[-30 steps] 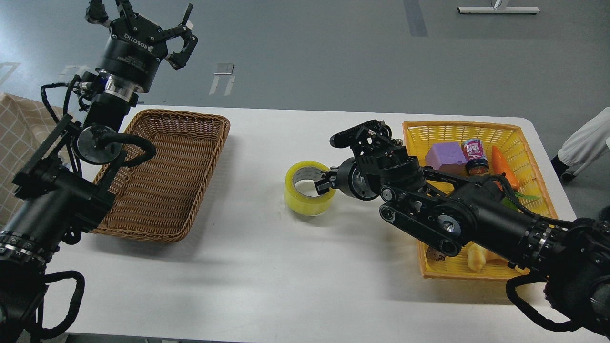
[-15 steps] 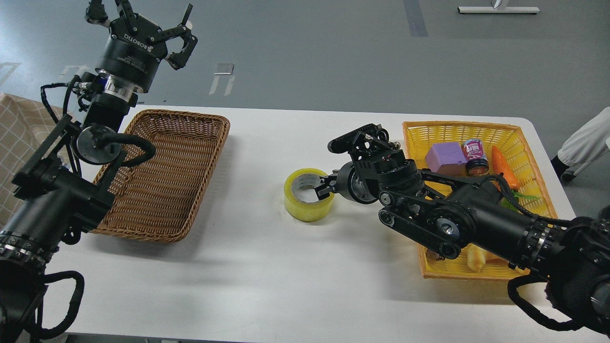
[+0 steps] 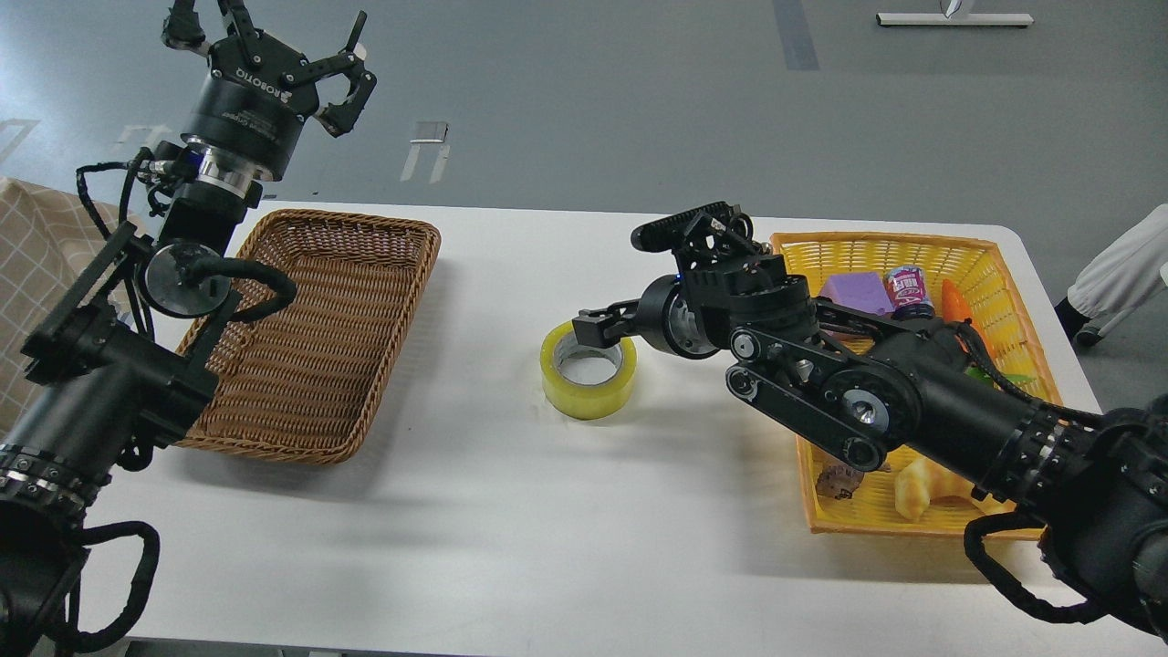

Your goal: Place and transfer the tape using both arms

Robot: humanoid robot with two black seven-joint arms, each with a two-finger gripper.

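The tape (image 3: 589, 391), a yellow roll with a grey-white core, lies flat on the white table (image 3: 511, 511) near its middle. My right gripper (image 3: 598, 330) reaches in from the right and hovers just over the roll's far rim. Its fingers look spread and off the tape. My left gripper (image 3: 274, 41) is raised high at the far left, above the back left corner of the brown wicker basket (image 3: 310, 365). It is open and empty.
The brown wicker basket is empty and stands left of the tape. A yellow basket (image 3: 867, 243) on the right holds a purple block (image 3: 853, 290), a can (image 3: 905, 285), a carrot toy (image 3: 956, 303) and other toys. My right arm crosses over it.
The tape went from tilted in my right gripper to lying flat on the table. My right gripper has since risen off the roll's rim. The left arm has barely moved.
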